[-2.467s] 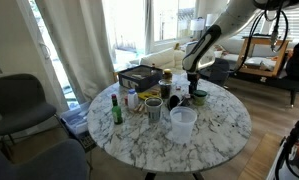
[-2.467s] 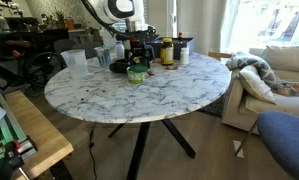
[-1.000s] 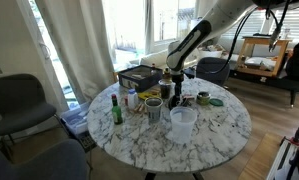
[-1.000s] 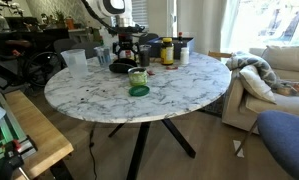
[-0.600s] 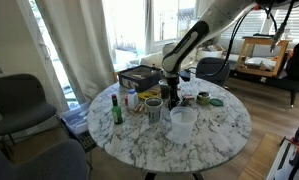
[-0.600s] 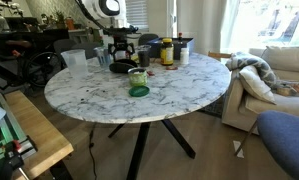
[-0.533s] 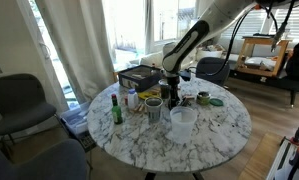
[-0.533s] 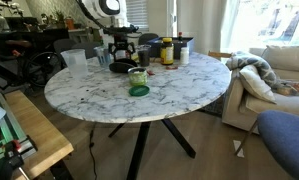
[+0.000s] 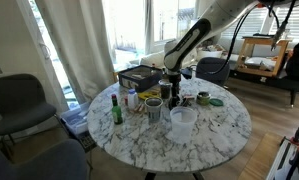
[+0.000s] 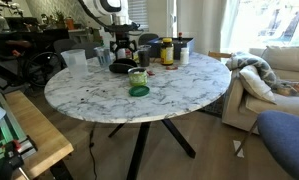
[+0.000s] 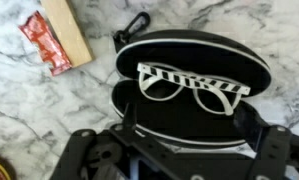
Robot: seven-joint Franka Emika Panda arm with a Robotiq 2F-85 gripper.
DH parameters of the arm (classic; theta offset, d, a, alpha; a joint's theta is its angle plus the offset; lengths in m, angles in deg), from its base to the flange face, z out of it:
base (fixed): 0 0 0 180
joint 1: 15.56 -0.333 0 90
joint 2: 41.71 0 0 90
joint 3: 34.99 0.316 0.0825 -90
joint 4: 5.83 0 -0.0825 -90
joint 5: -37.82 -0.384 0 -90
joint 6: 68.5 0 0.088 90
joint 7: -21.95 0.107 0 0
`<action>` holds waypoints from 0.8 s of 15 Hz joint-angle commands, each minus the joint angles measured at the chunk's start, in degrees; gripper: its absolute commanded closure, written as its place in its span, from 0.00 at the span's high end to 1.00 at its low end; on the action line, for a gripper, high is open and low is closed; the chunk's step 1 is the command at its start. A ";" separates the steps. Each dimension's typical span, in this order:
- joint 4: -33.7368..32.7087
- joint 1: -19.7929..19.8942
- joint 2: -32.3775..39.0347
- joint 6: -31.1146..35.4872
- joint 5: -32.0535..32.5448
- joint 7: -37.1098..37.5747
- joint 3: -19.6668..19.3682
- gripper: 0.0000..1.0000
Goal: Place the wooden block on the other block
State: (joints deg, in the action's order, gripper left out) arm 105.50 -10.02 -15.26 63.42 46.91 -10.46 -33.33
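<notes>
In the wrist view a light wooden block [image 11: 69,30] lies on the marble at the top left, with a red packet [image 11: 44,42] against its left side. I see no second block in any view. My gripper [image 11: 181,152] hangs low over an open black glasses case [image 11: 194,100] that holds white striped glasses [image 11: 194,85]. Its fingers [image 11: 89,150] stand wide apart on either side of the case's near edge, open and empty. In both exterior views the gripper [image 9: 170,88] [image 10: 120,55] is among the clutter at the table's middle.
The round marble table [image 9: 224,125] carries a clear plastic cup [image 9: 182,122], a green bottle [image 9: 116,108], a green lid [image 9: 215,101] and a black box [image 9: 139,76]. A jar beside a green lid [image 10: 138,80] and several bottles [image 10: 167,50] show in an exterior view. Chairs stand around the table.
The arm has swung away from the green lid to over the glasses case. In the last half second it has kept moving. The green lid was taken off the jar and laid on the table.
</notes>
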 commanded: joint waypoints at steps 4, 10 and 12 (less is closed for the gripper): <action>3.89 4.90 -6.83 -1.15 -1.54 -1.35 -3.54 1.00; 1.16 3.72 -4.98 -1.62 0.61 -0.51 -3.56 1.00; 1.09 4.34 -4.89 -3.33 3.27 -2.49 -4.80 1.00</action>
State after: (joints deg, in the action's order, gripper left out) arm 106.71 -6.45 -20.45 61.79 47.21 -10.84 -36.72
